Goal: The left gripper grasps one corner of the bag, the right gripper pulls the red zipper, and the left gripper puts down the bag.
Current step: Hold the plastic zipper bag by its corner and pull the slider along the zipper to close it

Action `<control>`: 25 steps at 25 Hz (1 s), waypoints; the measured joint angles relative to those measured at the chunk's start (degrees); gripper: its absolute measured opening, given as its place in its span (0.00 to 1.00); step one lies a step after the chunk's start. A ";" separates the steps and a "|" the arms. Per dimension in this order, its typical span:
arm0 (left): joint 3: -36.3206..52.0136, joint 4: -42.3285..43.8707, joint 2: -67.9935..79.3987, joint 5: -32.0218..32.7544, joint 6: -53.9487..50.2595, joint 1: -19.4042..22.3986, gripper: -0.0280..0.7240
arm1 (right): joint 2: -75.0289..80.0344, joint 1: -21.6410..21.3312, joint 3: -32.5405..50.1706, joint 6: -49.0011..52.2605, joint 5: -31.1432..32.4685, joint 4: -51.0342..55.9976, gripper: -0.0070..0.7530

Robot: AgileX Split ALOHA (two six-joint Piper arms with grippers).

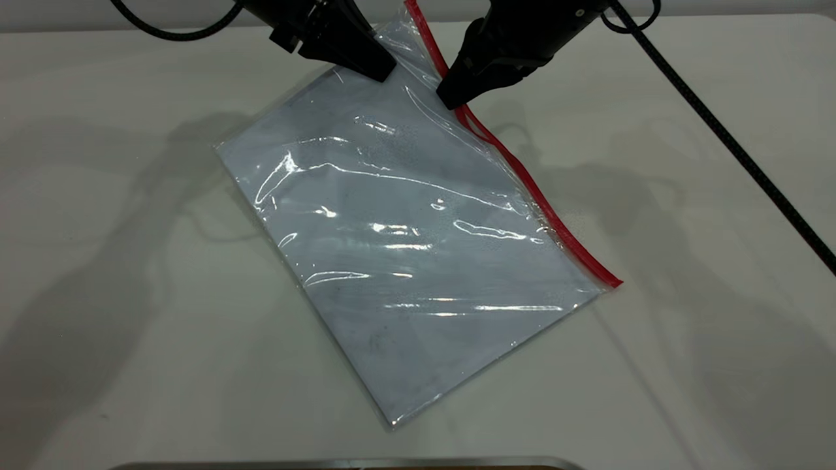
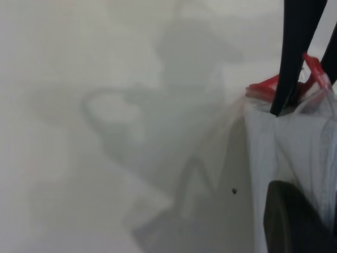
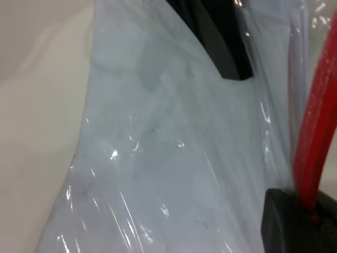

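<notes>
A clear plastic zip bag (image 1: 405,261) is lying slantwise across a white table (image 1: 130,326), its near corner resting flat toward the camera and just beyond a strip of metal edge (image 1: 339,465) showing at the bottom of the exterior view. The pouch is glossy and wrinkled, catching bright streaks of light. Its far end is lifting off the table toward the two arms. Along the bag's right long side, the red zipper (image 1: 542,209) is running from the near right corner up toward the far end, where it is rising past the grippers.

At the bag's far end, the right gripper (image 1: 452,99) is pressing its dark tips onto the red zipper; in the right wrist view one finger (image 3: 295,221) is sitting against the red strip (image 3: 316,132), so the tips appear pinched together on it, though the slider itself is too small to make out. Beside it, on the bag's far edge near the corner where the zipper ends, the left gripper (image 1: 382,70) is closing on the plastic, its fingers (image 2: 295,58) clamping the film near the red edge (image 2: 266,87) in the left wrist view. A braided black cable (image 1: 738,150) is trailing across the table to the right of the bag.
</notes>
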 joint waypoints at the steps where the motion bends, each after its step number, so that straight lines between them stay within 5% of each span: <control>1: 0.00 0.00 0.00 0.00 -0.06 0.00 0.11 | 0.00 -0.12 0.00 0.00 0.29 0.00 0.06; 25: 0.11 0.11 0.45 0.02 -1.41 -0.27 0.11 | 2.88 -2.09 -0.21 0.54 4.04 0.69 0.08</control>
